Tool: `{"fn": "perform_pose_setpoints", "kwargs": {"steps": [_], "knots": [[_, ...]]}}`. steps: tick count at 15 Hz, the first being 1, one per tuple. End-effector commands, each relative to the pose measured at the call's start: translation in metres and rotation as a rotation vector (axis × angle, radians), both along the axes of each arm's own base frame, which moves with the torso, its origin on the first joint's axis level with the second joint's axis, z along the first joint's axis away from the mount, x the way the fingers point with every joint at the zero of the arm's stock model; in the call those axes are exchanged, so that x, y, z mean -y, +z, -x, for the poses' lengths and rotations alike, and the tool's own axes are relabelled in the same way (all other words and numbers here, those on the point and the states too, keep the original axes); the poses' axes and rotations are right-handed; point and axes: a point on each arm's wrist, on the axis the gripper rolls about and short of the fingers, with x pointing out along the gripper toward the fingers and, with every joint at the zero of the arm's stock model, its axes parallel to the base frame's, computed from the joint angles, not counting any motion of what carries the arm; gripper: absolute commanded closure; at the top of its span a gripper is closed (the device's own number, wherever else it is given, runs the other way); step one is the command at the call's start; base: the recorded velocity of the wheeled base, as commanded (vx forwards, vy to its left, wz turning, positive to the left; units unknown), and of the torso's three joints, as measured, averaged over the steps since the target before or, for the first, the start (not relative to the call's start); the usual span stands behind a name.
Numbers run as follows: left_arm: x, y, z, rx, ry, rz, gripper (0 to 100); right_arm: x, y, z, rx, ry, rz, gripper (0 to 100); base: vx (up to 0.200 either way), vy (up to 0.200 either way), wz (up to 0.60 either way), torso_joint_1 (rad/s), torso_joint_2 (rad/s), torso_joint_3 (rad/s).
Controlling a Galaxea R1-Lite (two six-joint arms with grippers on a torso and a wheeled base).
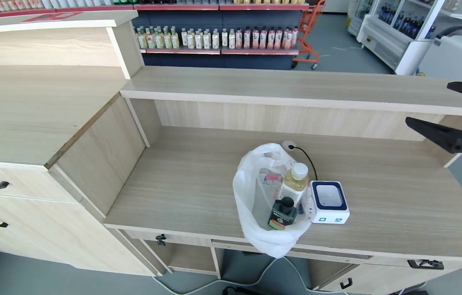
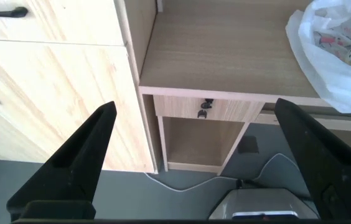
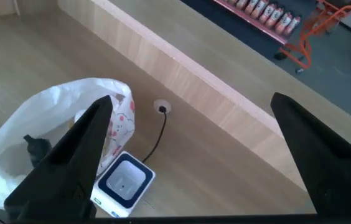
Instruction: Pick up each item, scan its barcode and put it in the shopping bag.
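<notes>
Looking down at the wooden counter, we see the white shopping bag standing open close to the near edge, about the middle of the top, with its lower folds hanging over that edge. Inside it a juice bottle with a white cap stands upright against the bag's right wall. A dark bottle with a black top stands just nearer than it, and a packet with red print lies farther back.

Just right of the bag, touching its plastic, sits the white scanner with a dark-rimmed window facing up. Its black cable runs to a round hole on the far side of the bag.

Our right gripper hangs high at the right end of the counter, well apart from the bag, fingers spread wide and holding nothing. Our left gripper is held high on the near side, left of the bag, before a drawer front with a lock. Its fingers are also wide apart and empty.

Beyond the counter a store shelf carries a row of bottles.
</notes>
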Motion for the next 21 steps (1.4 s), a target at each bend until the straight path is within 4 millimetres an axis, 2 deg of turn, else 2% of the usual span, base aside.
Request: {"fn": "perform_pose_setpoints", "kwargs": {"steps": [1, 3, 5, 7, 11, 13, 15, 16, 21], "knots": [[0.000, 0.000, 0.000, 0.000, -0.001, 0.000, 0, 0.001, -0.008, 0.022, 0.006, -0.016, -0.036, 0, 0.000, 0.000, 0.00, 0.000, 0.00, 0.000], [0.000, 0.000, 0.000, 0.000, -0.001, 0.000, 0, 0.003, -0.037, 0.066, -0.029, -0.105, -0.222, 0, 0.000, 0.000, 0.00, 0.000, 0.00, 0.000], [0.000, 0.000, 0.000, 0.000, 0.000, 0.000, 0, 0.003, -0.068, 0.096, -0.044, -0.338, -0.298, 0, 0.000, 0.000, 0.00, 0.000, 0.00, 0.000], [0.000, 0.000, 0.000, 0.000, -0.001, 0.000, 0, 0.003, -0.100, 0.122, -0.079, -0.493, -0.362, 0, 0.000, 0.000, 0.00, 0.000, 0.00, 0.000], [0.000, 0.000, 0.000, 0.000, -0.001, 0.000, 0, -0.004, -0.155, 0.171, -0.165, -0.447, -0.348, 0, 0.000, 0.000, 0.00, 0.000, 0.00, 0.000], [0.000, 0.000, 0.000, 0.000, -0.001, 0.000, 0, -0.005, -0.175, 0.192, -0.149, -0.420, -0.354, 0, 0.000, 0.000, 0.00, 0.000, 0.00, 0.000], [0.000, 0.000, 0.000, 0.000, -0.001, 0.000, 0, -0.005, -0.196, 0.206, -0.184, -0.427, -0.360, 0, 0.000, 0.000, 0.00, 0.000, 0.00, 0.000], [0.000, 0.000, 0.000, 0.000, 0.000, 0.000, 0, -0.004, -0.202, 0.211, -0.189, -0.436, -0.428, 0, 0.000, 0.000, 0.00, 0.000, 0.00, 0.000], [0.000, 0.000, 0.000, 0.000, 0.000, 0.000, 0, -0.004, -0.205, 0.213, -0.201, -0.430, -0.459, 0, 0.000, 0.000, 0.00, 0.000, 0.00, 0.000]]}}
